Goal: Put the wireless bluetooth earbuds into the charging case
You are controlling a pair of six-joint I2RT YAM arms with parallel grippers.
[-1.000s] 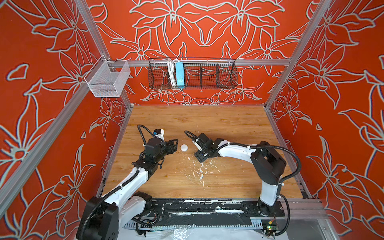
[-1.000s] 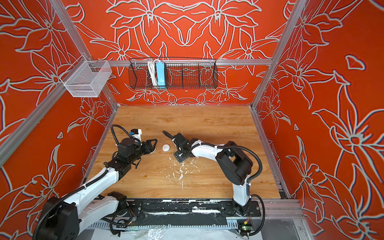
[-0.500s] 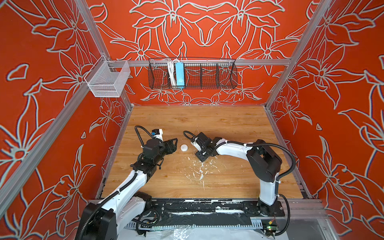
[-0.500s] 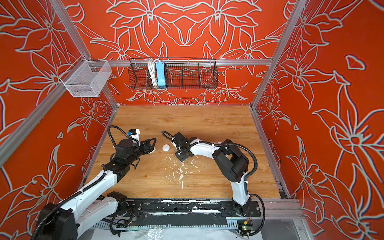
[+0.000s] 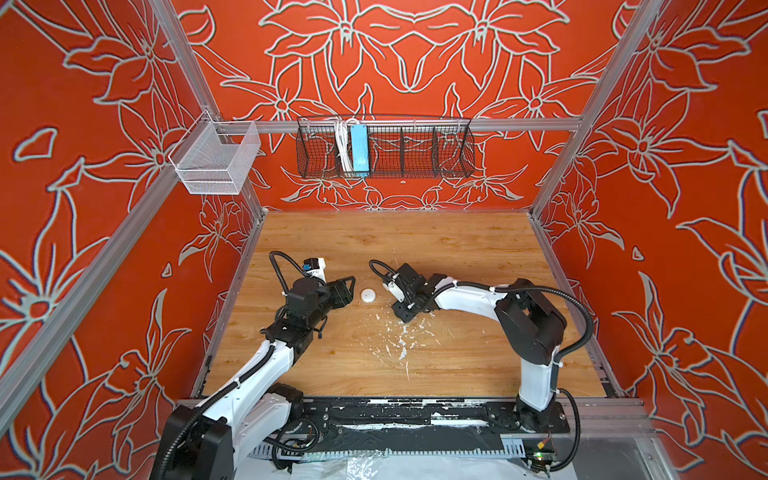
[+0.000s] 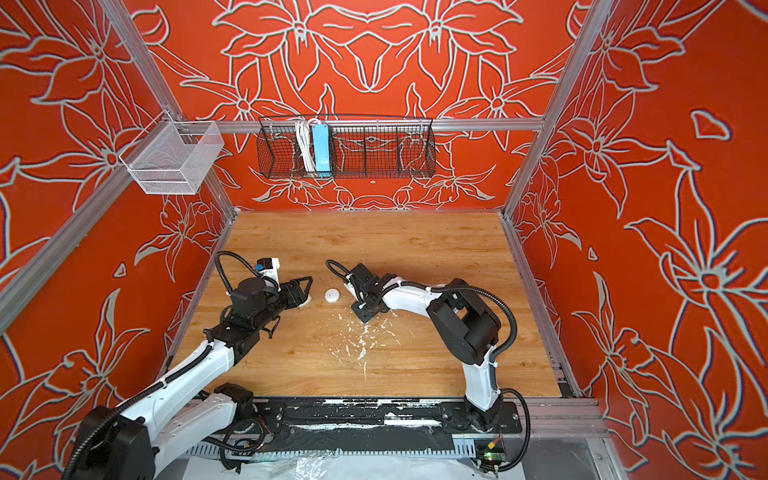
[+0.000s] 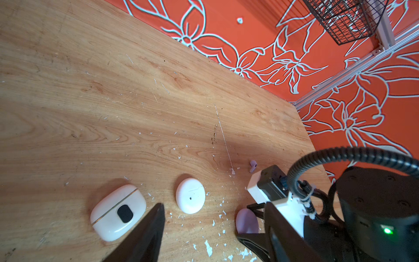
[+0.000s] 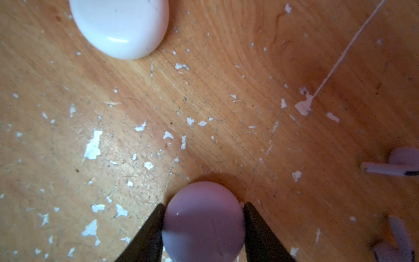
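Observation:
A round lavender charging case (image 8: 204,222) rests on the wood, and my right gripper (image 8: 203,207) is shut on it, one finger against each side. Two lavender earbuds lie loose beside it, one (image 8: 395,164) nearer and another (image 8: 394,240) blurred at the view's edge. In the left wrist view a lavender earbud (image 7: 253,165) shows beyond the right wrist. My left gripper (image 7: 214,205) is open and holds nothing. It points at a shut round white case (image 7: 190,195), with a shut oblong white case (image 7: 118,212) beside one finger. In both top views the lavender case is hidden under the right gripper (image 5: 405,311).
White paint flecks (image 5: 401,340) litter the wooden table (image 5: 457,249) in front of both grippers. The round white case (image 5: 368,296) lies between the left gripper (image 5: 349,286) and the right one. A black wire basket (image 5: 384,147) and a white mesh basket (image 5: 216,160) hang on the walls.
The right gripper's jaws have closed onto the lavender case. The left arm has shifted slightly, still open beside the white cases.

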